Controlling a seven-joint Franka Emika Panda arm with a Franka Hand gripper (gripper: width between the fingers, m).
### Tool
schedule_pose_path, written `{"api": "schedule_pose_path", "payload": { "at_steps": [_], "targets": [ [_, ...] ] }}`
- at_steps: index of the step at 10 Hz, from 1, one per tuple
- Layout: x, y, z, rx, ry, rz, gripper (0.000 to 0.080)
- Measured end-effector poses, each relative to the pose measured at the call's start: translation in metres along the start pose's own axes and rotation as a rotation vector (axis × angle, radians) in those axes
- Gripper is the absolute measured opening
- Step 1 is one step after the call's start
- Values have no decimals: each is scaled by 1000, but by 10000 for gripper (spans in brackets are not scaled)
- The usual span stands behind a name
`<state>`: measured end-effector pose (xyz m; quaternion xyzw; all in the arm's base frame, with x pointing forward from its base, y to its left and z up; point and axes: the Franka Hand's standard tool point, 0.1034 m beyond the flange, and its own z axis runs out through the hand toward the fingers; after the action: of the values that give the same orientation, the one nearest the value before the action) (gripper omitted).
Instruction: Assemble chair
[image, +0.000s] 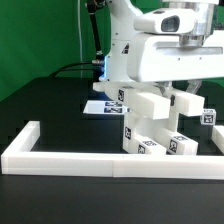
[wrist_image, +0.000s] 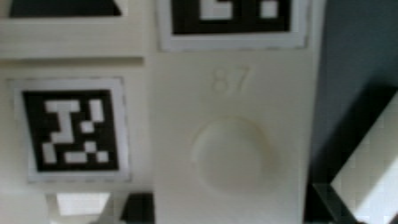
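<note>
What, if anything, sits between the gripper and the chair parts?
Nothing visible. The gripper is down on the chair, jaws closed at one of its white pieces, which fills the wrist view. The border wall lies in front of the chair and the marker board behind it, both clear of the grip.

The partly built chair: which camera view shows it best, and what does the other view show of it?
The exterior view. It shows the partly built chair nearly whole: white blocky pieces standing by the low white wall. The wrist view is too close: only one flat white face and two tags, no overall shape.
</note>
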<state>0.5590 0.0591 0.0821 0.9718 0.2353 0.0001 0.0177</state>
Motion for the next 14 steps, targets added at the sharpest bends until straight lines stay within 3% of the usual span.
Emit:
{"api": "schedule_pose_path", "payload": {
  "at_steps": [9,10,11,12,13,14],
  "targets": [
    [3,2,5,-9,13,6,290],
    [3,2,5,-7,10,7,417],
    [3,2,5,-7,10,7,417],
    [3,2,4,-8,10,7,560],
    [3,3,3,-7,10,7,560],
    [3,2,1,-5,8,8,634]
  ]
}}
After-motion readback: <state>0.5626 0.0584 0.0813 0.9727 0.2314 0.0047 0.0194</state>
